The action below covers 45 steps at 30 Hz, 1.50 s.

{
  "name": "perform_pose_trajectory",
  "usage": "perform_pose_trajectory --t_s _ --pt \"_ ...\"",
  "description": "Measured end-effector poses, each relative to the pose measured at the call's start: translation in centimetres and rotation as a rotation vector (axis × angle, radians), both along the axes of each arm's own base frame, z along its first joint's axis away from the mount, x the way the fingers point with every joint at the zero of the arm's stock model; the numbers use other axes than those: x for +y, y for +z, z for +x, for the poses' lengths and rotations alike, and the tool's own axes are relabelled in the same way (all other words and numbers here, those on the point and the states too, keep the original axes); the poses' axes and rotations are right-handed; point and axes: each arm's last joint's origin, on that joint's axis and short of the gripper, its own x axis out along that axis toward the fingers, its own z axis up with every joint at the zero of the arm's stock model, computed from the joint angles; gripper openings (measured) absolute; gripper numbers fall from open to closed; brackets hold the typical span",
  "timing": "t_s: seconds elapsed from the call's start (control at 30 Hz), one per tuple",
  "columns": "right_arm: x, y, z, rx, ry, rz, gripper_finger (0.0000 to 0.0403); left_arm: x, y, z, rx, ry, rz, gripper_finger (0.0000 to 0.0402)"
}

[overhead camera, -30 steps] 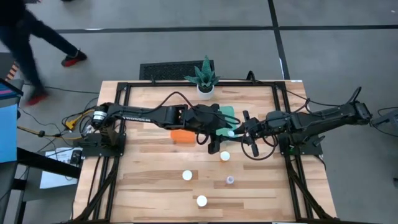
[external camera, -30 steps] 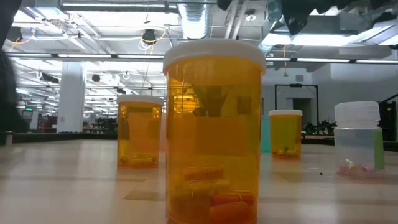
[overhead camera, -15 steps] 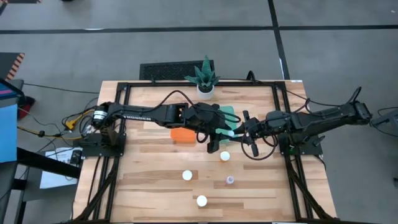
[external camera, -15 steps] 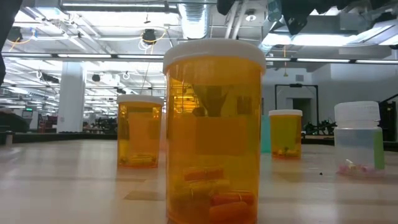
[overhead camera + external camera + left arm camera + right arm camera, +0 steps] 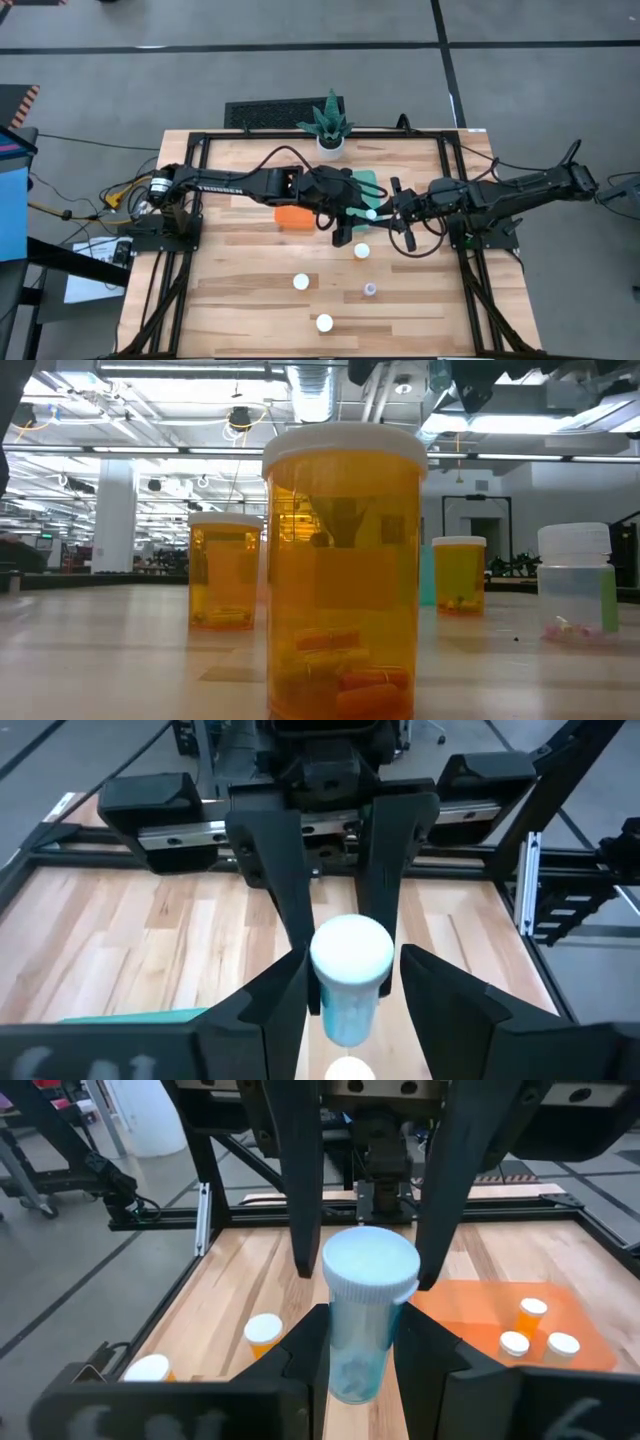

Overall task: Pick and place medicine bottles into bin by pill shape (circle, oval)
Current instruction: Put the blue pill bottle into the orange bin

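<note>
A bluish-clear medicine bottle point(image 5: 362, 1345) with a white cap point(image 5: 351, 952) stands upright in mid-air between my two arms, above the table's middle point(image 5: 371, 213). My left gripper point(image 5: 352, 960) reaches it from the table's left and my right gripper point(image 5: 362, 1315) from the right; only the right is shut on it. The orange bin point(image 5: 520, 1320) holds three white-capped bottles. The green bin point(image 5: 367, 183) lies partly under my left arm. Several more bottles stand on the near half of the table point(image 5: 362, 251) point(image 5: 300, 282) point(image 5: 370, 289) point(image 5: 324, 323). My left gripper is closing its two fingers on the bottle, on the sides of the body just under the cap point(image 5: 318, 998). The fingers come from the table's left, slanting a little downward. The bottle stands upright, clear of the table. My right gripper pinches the bottle's clear body point(image 5: 338, 1355) between its two fingers, below the cap. The fingers come nearly level from the table's right, opposite the left gripper's fingers point(image 5: 300, 1230). The bottle stays cap up.
A white plant pot point(image 5: 330, 143) stands at the far edge. In the low view an orange bottle point(image 5: 345, 570) with capsules stands close to the camera, two more point(image 5: 225, 570) point(image 5: 459, 575) and a clear one point(image 5: 577, 580) behind it. Black frame rails point(image 5: 185, 250) run along the table's sides.
Both arms and the bottles have kept their places. A person who was walking on the floor beyond the table's far left corner has left the high view.
</note>
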Motion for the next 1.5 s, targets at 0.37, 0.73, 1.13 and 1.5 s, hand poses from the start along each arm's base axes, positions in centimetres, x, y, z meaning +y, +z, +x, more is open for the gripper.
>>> perform_pose_trajectory --t_s 0.37,0.73,1.13,1.5 --pt "0.0 0.0 0.0 0.0 0.0 0.0 0.01 0.01 0.04 0.02 -0.005 0.005 0.003 0.0153" --pt "0.0 -0.01 0.0 0.001 0.0 -0.002 0.01 0.01 0.04 0.02 -0.005 0.005 0.001 0.012" --pt "-0.01 -0.02 0.0 0.001 0.001 -0.007 0.0101 0.07 0.04 0.02 -0.004 0.008 -0.001 0.0117" --pt "-0.01 -0.15 -0.03 0.014 0.001 -0.012 0.0208 0.11 0.05 0.03 -0.006 0.011 0.0 0.0115"
